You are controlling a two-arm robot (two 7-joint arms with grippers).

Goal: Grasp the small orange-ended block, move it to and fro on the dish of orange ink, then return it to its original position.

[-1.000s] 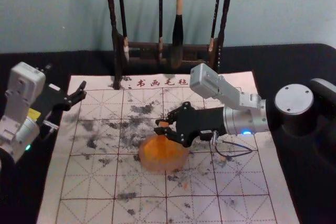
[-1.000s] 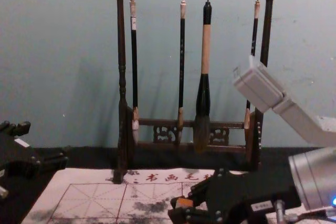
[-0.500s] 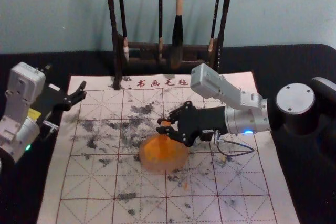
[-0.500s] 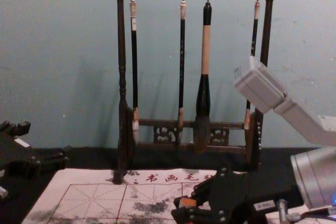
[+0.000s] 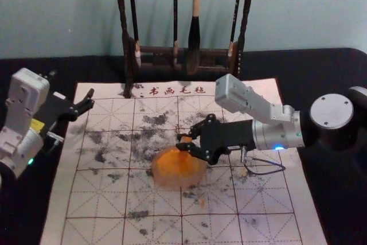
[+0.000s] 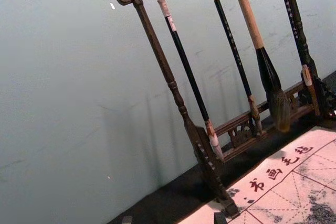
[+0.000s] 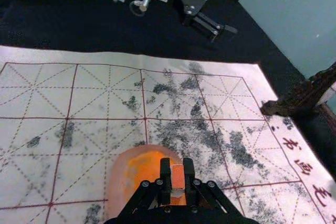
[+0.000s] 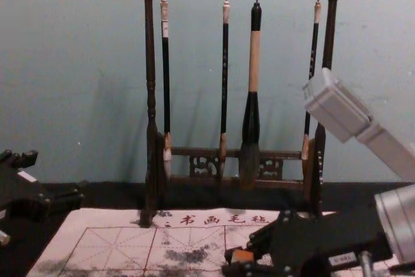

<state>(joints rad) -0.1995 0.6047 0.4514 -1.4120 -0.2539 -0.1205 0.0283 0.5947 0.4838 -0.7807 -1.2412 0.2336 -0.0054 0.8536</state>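
Fingers of the right gripper are closed around the small block, one on each side of it, so the hand is grasping this block firmly between its tips. The block shows an orange face and, next to this, a paler part. It is located over the far edge of the dish, a little to the right of the dish's middle; whether it touches the orange ink, one cannot tell. The right arm reaches in from the right side. Under the dish lies a pale sheet with a printed red grid, dark stains and a line of written characters along its far side. At the left, close to the far left corner of the sheet, the idle left gripper has its fingers spread apart and holds nothing. At the far side stands a dark wooden rack, from which four brushes hang; the thickest brush is the second from the right. Black cloth surrounds the sheet, and behind the rack there is a blue-grey wall.
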